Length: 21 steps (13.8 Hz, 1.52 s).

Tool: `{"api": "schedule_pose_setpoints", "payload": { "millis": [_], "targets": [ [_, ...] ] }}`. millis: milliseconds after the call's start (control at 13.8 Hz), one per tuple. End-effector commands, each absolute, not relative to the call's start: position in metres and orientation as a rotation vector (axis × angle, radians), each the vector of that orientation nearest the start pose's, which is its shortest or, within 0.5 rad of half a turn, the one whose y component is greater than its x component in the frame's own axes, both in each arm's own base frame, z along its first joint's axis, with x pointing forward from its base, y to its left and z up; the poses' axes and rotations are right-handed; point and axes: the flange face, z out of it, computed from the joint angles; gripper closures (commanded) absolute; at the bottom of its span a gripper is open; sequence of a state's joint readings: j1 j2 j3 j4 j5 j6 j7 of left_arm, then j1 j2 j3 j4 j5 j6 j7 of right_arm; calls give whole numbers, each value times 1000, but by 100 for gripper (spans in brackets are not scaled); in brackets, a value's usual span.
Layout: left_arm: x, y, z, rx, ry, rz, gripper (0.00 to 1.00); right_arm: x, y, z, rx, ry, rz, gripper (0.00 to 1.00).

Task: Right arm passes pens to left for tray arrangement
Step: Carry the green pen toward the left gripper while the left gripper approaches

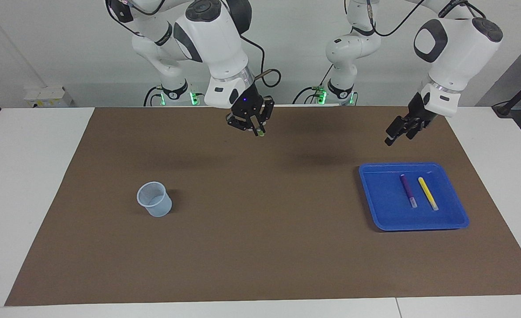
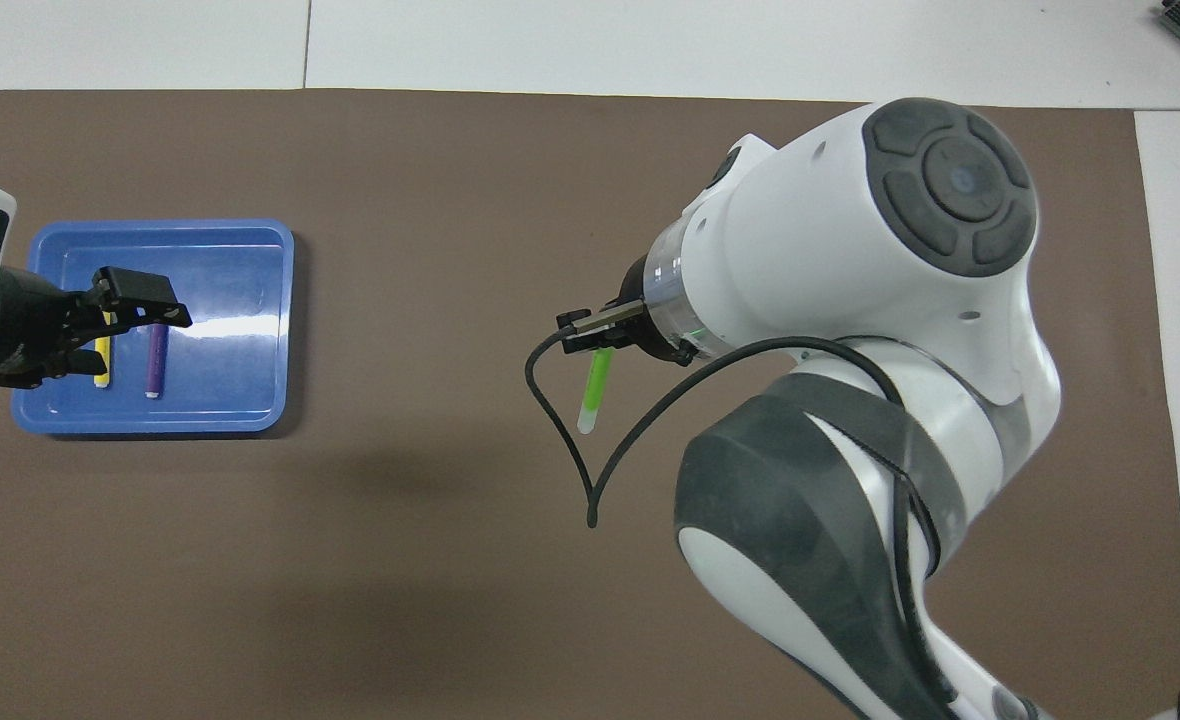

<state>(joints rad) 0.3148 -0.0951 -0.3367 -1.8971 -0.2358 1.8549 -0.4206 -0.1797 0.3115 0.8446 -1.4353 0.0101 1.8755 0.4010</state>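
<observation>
Pens, facing view: slim purple marker pen and slim yellow marker pen already lay side by side in the shallow bright blue plastic tray; one handover left. Right gripper hung over the brown mat, clamped on the slim green marker pen. Left gripper hung well apart from it, high over the tray.

Overhead view: green pen hung below the right gripper; left gripper spread wide, empty, covering part of the tray.

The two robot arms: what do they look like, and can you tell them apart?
Both are glossy white jointed arms with dark grey round joint caps and black cables looping alongside. Each ends in a small black two-finger hand. The right hand has a tiny blue light above it on its black wrist; the left hand shows none.
</observation>
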Motion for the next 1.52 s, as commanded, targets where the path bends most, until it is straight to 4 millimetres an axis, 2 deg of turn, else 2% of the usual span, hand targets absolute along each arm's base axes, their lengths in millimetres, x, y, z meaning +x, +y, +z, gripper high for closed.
{"api": "schedule_pose_setpoints", "payload": {
  "millis": [0,290,363,435,580,653,725,870,1088,1233,1451],
  "targets": [
    [525,-55,550,-3190,-1127,126,0,547,359,593,-2748,-116,-96,100],
    [516,-62,545,-3214,-1207,227,0,535,383,597,-2671,95,-40,100],
    [514,-66,547,-3234,-1252,258,0,533,389,600,-2628,186,-16,100],
    [514,-69,550,-3227,-1392,319,0,532,394,597,-2593,264,10,100],
    [517,-76,554,-3056,-1820,458,0,524,408,598,-2531,352,40,100],
    [518,-79,557,-2953,-1989,518,0,523,411,599,-2520,378,41,100],
    [519,-84,559,-2905,-2068,548,0,521,414,600,-2508,402,44,100],
    [520,-85,560,-2860,-2127,574,0,517,423,598,-2473,485,53,100],
    [519,-92,563,-2671,-2341,709,0,506,442,597,-2407,594,71,100],
    [514,-105,566,-2558,-2402,767,0,505,446,597,-2392,615,72,100],
    [508,-112,574,-2386,-2460,854,0,505,446,594,-2394,616,81,100]
  ]
}}
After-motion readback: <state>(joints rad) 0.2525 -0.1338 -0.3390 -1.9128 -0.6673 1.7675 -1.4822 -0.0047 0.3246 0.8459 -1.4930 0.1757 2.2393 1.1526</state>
